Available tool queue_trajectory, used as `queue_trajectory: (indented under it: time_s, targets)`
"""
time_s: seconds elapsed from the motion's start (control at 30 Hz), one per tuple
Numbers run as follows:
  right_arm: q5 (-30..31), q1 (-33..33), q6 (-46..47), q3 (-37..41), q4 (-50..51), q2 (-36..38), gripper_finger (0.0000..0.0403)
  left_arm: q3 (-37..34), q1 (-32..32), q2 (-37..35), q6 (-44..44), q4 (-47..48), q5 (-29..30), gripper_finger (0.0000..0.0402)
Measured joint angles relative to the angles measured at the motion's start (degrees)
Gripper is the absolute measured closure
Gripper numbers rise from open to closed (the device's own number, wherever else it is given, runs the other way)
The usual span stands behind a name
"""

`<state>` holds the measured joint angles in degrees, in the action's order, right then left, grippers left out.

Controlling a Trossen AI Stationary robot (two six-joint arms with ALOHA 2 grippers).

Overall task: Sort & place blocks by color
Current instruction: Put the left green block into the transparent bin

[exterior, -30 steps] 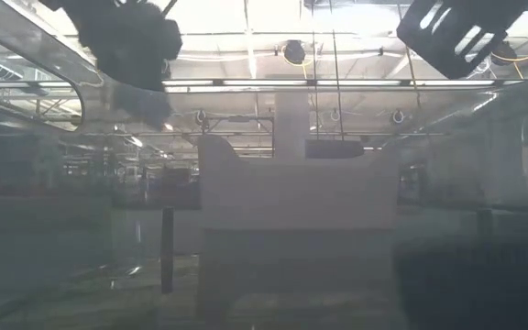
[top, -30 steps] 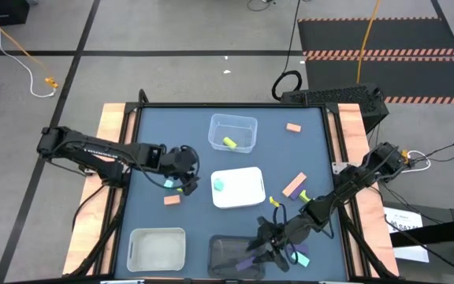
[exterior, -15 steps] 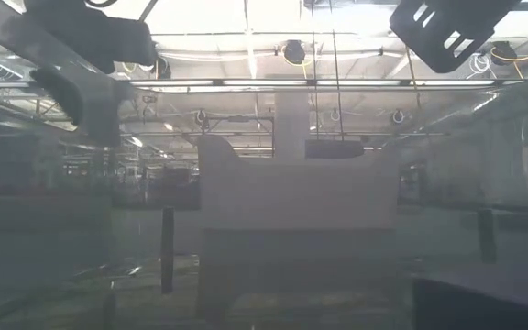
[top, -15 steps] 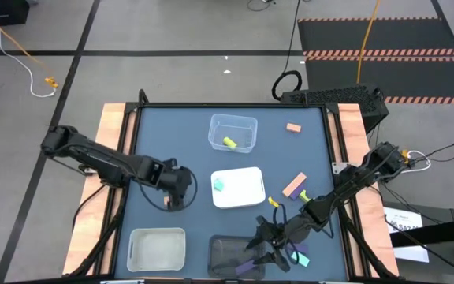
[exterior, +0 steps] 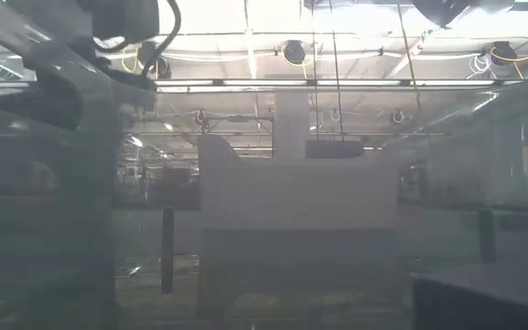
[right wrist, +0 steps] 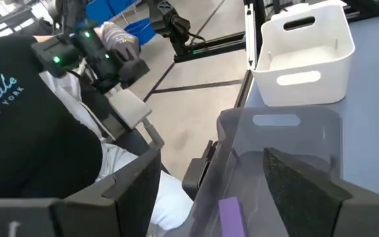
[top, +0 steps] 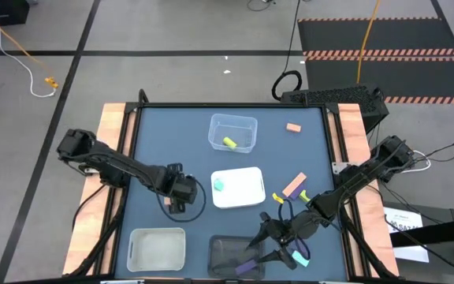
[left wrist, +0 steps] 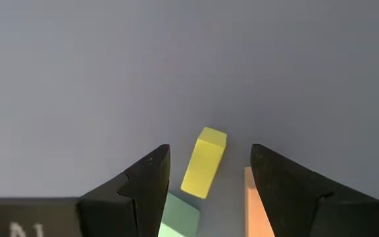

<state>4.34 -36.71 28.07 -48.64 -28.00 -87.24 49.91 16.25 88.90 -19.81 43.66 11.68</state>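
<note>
While your left gripper point(left wrist: 206, 181) hangs low over the dark table point(top: 156, 126), a yellow-green bar point(left wrist: 204, 162) lies flat on the mat between its two dark fingers point(left wrist: 140, 187), long and square-ended, set at a slant. You have the jaws parted wide, wider than the bar, and neither finger touches it. Just beside the bar, a pale teal block point(left wrist: 176, 216) shows at the inner edge of one finger, and a salmon-orange block point(left wrist: 255, 210) sits against the other.

Take the white tray point(top: 238, 187) in the table's middle as your mark. Seen from above, your left gripper point(top: 178, 192) sits just to its left and hides those three blocks, save for part of the salmon-orange one. A teal block point(top: 218, 185) lies inside the white tray. Beyond it, a yellow-green piece point(top: 229, 142) rests in the clear tray point(top: 232, 132).

Your right gripper point(top: 268, 241) is on the near right of the white tray, over the black tray point(top: 225, 254). Its fingers point(right wrist: 308, 181) stand apart and empty, and a purple bar point(right wrist: 229, 214) lies in the tray below them.
</note>
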Motion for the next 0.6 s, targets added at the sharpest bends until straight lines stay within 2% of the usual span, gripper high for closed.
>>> queue_trajectory:
  time_s: [0.2, 0.3, 0.43, 0.47, 0.6]
  targets:
    - [0.04, 0.0, -0.78, 0.0, 0.55, -0.02, 0.0145, 0.0, -0.11, 4.39, -0.24, 0.0, 0.42, 0.0198]
    - [0.04, 0.0, -0.76, 0.0, 0.48, -0.02, 0.0145, 0.07, -0.09, 5.84, -1.04, -0.22, 0.31, 0.0239]
    - [0.05, 0.0, -0.76, 0.0, 0.49, -0.04, 0.0145, 0.19, 0.02, 6.26, -2.21, -0.51, -0.64, 0.0333]
    - [0.07, 0.0, -0.74, 0.0, 0.49, -0.04, 0.0145, 0.15, -0.03, 6.05, -2.79, -0.51, -0.51, 0.0347]
    - [0.37, 0.0, -0.75, 0.0, 0.45, -0.04, 0.0145, -0.11, -0.37, 4.72, -5.88, -0.36, 1.25, 0.0344]
